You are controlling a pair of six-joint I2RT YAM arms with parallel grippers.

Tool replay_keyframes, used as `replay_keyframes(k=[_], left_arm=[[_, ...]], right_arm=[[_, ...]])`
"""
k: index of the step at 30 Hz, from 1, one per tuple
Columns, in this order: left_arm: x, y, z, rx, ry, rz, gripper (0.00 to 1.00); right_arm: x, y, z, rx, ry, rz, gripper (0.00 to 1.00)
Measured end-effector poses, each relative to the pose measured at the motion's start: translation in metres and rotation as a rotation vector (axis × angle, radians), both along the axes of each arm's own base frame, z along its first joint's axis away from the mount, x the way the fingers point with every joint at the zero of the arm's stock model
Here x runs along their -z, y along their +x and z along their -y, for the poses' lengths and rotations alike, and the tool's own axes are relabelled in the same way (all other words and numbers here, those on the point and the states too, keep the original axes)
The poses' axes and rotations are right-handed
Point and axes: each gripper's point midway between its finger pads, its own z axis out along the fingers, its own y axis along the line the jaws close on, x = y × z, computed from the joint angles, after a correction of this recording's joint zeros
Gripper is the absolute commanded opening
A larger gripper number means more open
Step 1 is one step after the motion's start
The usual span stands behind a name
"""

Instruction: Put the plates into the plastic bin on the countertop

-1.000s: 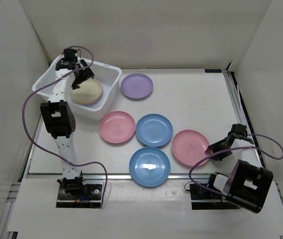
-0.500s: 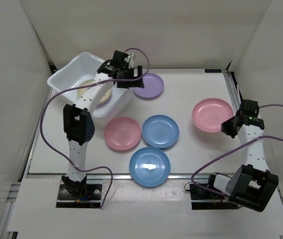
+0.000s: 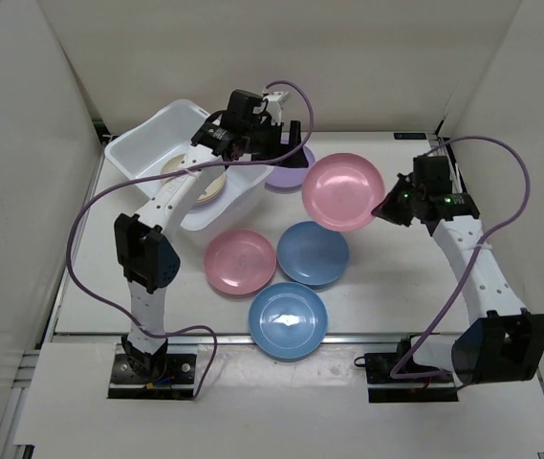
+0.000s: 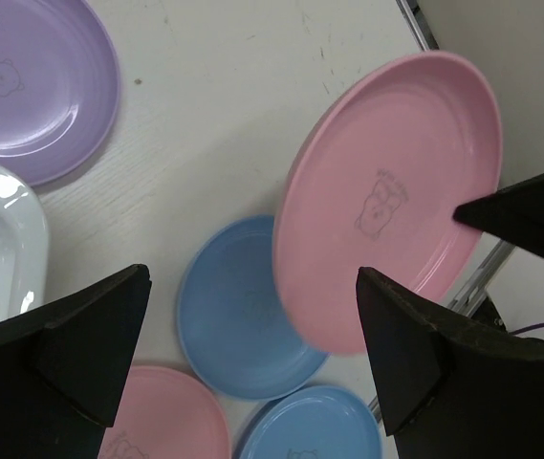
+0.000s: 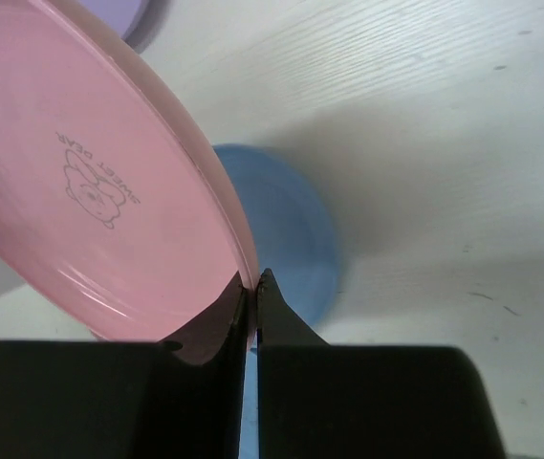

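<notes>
- Right hand (image 3: 380, 205) is clamped on the pink plate (image 3: 343, 191) at its rim, plate tilted, up off the bench (image 3: 396, 277)!
- Left hand (image 3: 279, 145) hovers near the plastic bin (image 3: 147, 129), fingers spread wide, holding nothing.
- Cream plate (image 3: 212, 187) lies inside the bin.

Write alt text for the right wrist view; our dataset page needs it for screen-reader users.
The right gripper pinches the rim of a tilted pink plate with a bear print, its dark jaws closed on the edge. Beneath lie a blue plate on the white countertop and, at the top, a sliver of a purple plate.
</notes>
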Motion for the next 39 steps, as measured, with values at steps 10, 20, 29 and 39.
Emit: replay_keyframes(k=[10,20,29,39], left_arm=[[0.010,-0.003,-0.002,0.004,0.008,-0.028,0.86],[0.001,-0.005,-0.010,-0.011,0.022,-0.008,0.10],[0.009,0.037,-0.102,-0.287,0.061,-0.029,0.10],[0.086,0.070,-0.319,-0.798,-0.015,-0.261,0.10]], right_arm=[[-0.019,0.011,-0.059,-0.211,0.113,0.075,0.00],[-0.024,0.026,-0.069,-0.262,0.148,0.086,0.36],[-0.029,0.038,-0.081,-0.320,0.161,0.096,0.91],[0.004,0.036,-0.053,-0.247,0.080,0.011,0.99]])
